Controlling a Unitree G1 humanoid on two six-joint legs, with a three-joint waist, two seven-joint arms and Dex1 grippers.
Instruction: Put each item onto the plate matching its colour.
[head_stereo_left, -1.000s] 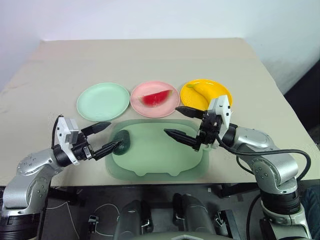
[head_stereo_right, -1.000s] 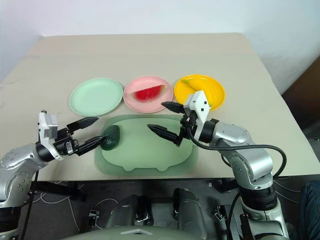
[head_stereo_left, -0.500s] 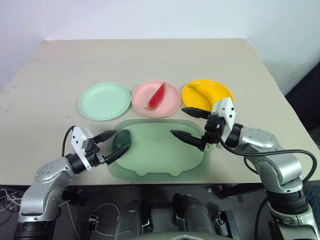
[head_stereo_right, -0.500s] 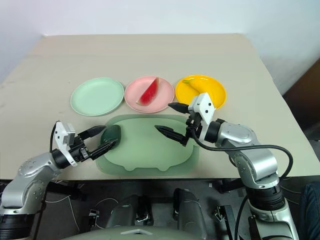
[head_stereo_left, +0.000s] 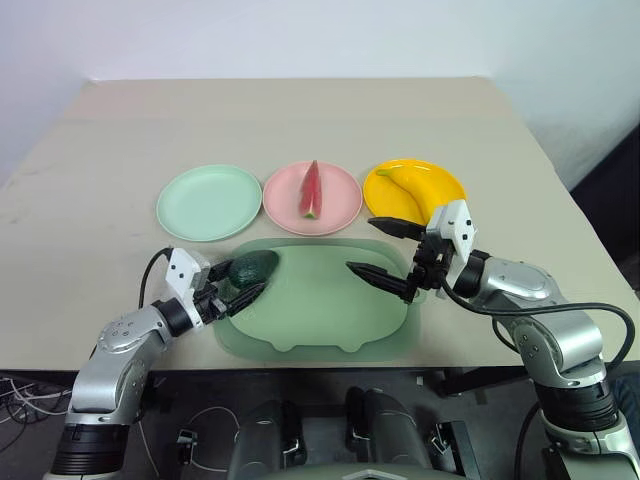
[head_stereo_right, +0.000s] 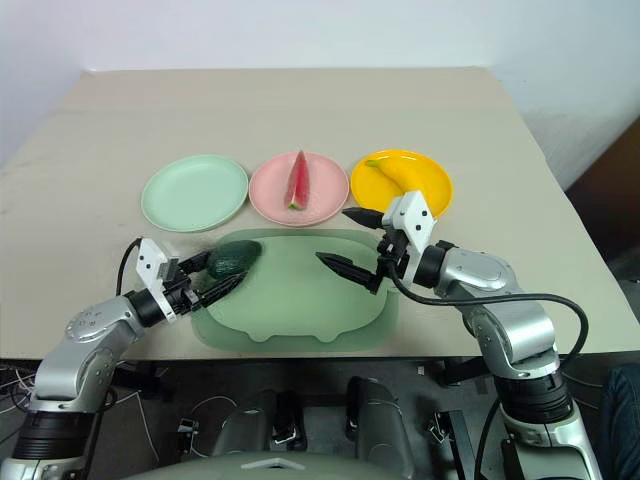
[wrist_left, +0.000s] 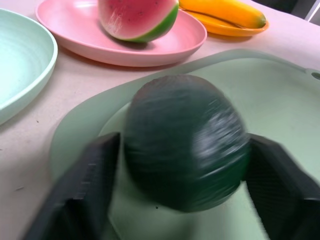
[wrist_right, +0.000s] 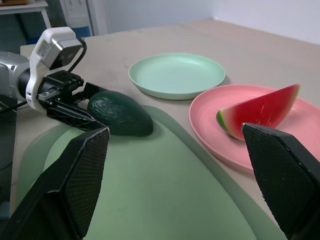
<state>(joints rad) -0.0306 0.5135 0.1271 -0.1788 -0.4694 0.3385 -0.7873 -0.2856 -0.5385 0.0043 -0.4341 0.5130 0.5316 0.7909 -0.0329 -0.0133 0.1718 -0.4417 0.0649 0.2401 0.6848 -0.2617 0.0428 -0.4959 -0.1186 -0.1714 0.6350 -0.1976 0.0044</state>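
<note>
My left gripper (head_stereo_left: 241, 281) is shut on the dark green avocado (head_stereo_left: 256, 265) at the left end of the pale green tray; its fingers (wrist_left: 85, 192) press both sides of the avocado (wrist_left: 185, 155). The mint green plate (head_stereo_left: 208, 202) behind it holds nothing. A red watermelon wedge (head_stereo_left: 310, 188) stands on edge on the pink plate (head_stereo_left: 342, 205). The yellow banana (head_stereo_left: 412, 184) lies on the orange-yellow plate (head_stereo_left: 388, 198). My right gripper (head_stereo_left: 361, 246) hovers open over the tray's right part, holding nothing.
The large pale green tray (head_stereo_left: 320, 315) lies near the table's front edge, just in front of the row of plates. Bare beige tabletop stretches behind the plates and to both sides.
My left gripper has moved in toward the avocado and closed on it. The watermelon wedge has turned from lying crosswise to pointing front to back. The right gripper has stayed put.
</note>
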